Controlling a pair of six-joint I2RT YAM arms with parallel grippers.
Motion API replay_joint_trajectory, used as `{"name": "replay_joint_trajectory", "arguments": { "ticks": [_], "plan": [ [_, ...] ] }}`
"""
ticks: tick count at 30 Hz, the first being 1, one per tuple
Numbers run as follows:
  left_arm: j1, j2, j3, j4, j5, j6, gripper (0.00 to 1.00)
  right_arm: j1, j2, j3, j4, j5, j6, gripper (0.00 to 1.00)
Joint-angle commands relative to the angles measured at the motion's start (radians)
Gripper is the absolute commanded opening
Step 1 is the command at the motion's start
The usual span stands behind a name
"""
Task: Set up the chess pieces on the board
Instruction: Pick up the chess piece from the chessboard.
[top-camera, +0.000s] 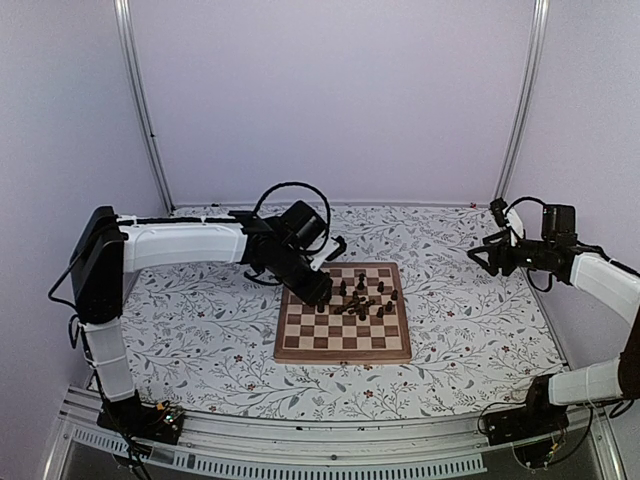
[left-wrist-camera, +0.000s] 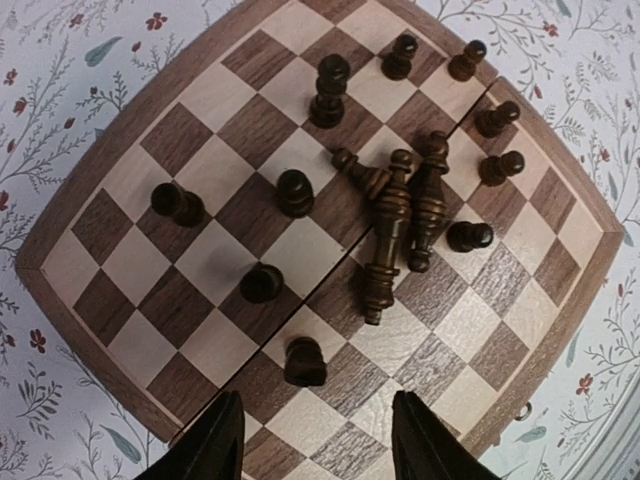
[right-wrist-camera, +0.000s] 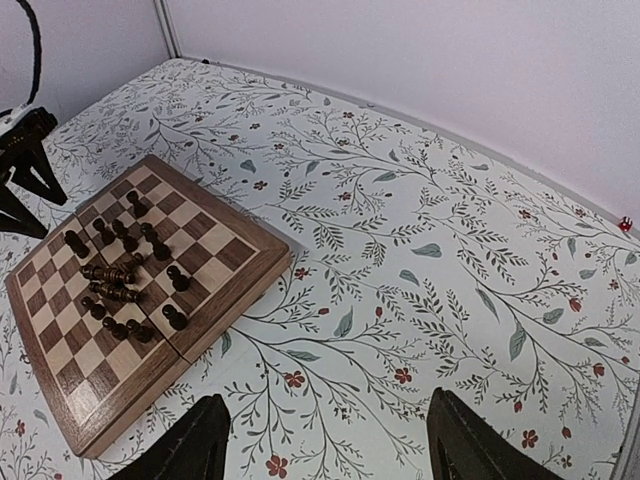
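The board (top-camera: 320, 335) lies in the middle of the floral table. Several dark chess pieces (top-camera: 362, 300) stand scattered on its far half, and three (left-wrist-camera: 390, 235) lie toppled together near the board's centre fold. My left gripper (top-camera: 318, 290) hovers over the board's far left part. In the left wrist view it (left-wrist-camera: 315, 400) is open, its fingers apart over bare squares. One upright piece (left-wrist-camera: 304, 361) stands just beyond the fingertips, not between them. My right gripper (top-camera: 485, 255) hangs open over the cloth to the right of the board (right-wrist-camera: 75, 370), holding nothing (right-wrist-camera: 325, 410).
The floral cloth (top-camera: 470, 330) covers the table around the board. Metal frame posts (top-camera: 145, 110) and a pale back wall close off the far side. The left arm's black cable loops above its wrist (top-camera: 290, 190).
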Motion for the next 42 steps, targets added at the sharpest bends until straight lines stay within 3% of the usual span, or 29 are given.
{"name": "replay_joint_trajectory", "arguments": {
  "ticks": [1,4,11,14,18,36,42],
  "plan": [
    [-0.037,0.009,-0.007,-0.018,-0.038,0.034,0.50,-0.002,0.016,0.018,0.014,0.001,-0.007,0.71],
    [-0.037,0.023,0.003,-0.034,-0.101,0.039,0.48,-0.001,0.015,0.017,0.012,0.001,-0.006,0.71],
    [-0.036,0.045,0.019,-0.046,-0.062,0.054,0.46,-0.002,0.007,0.015,0.012,0.015,-0.012,0.71],
    [-0.035,0.062,0.028,-0.047,-0.038,0.058,0.37,-0.002,0.008,0.015,0.012,0.013,-0.015,0.71],
    [-0.035,0.086,0.046,-0.047,0.001,0.048,0.33,-0.002,0.014,0.018,0.008,0.010,-0.017,0.71],
    [-0.035,0.134,0.079,-0.045,-0.074,0.017,0.33,-0.002,0.003,0.016,0.004,0.010,-0.026,0.71],
    [-0.037,0.143,0.087,-0.043,-0.063,0.019,0.26,-0.002,0.005,0.017,0.004,0.011,-0.029,0.71]
  ]
}}
